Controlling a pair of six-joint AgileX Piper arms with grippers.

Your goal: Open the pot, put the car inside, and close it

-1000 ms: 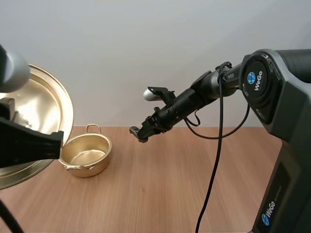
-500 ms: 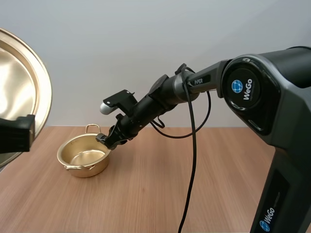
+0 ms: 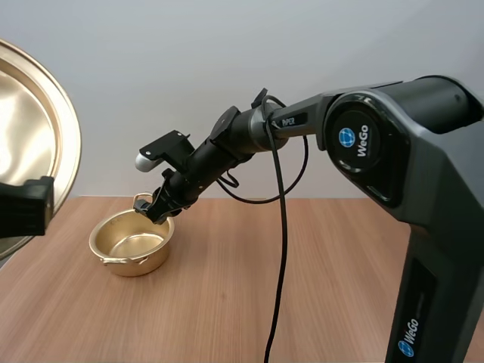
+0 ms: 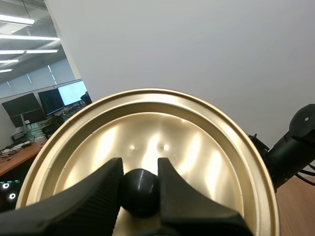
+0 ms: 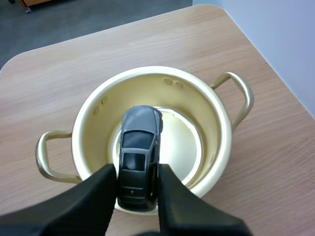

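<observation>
An open gold pot point(image 3: 131, 242) with two loop handles stands on the wooden table at the left. My right gripper point(image 3: 157, 211) hangs just above its far rim. In the right wrist view this gripper point(image 5: 134, 189) is shut on a small grey toy car point(image 5: 139, 152), held over the pot point(image 5: 216, 132) and its bare inside. The gold lid point(image 3: 34, 151) is raised at the far left, close to the camera. My left gripper point(image 4: 140, 184) is shut on the lid's black knob point(image 4: 141, 191), with the lid's shiny top side behind it.
The wooden table point(image 3: 249, 295) stretches bare in front and to the right of the pot. My right arm point(image 3: 249, 132) reaches across from the right above the table. Its base point(image 3: 439, 249) stands at the right edge.
My right gripper has swung left with the car, from mid-table to just over the pot's rim. The lid has shifted left and now stays raised.
</observation>
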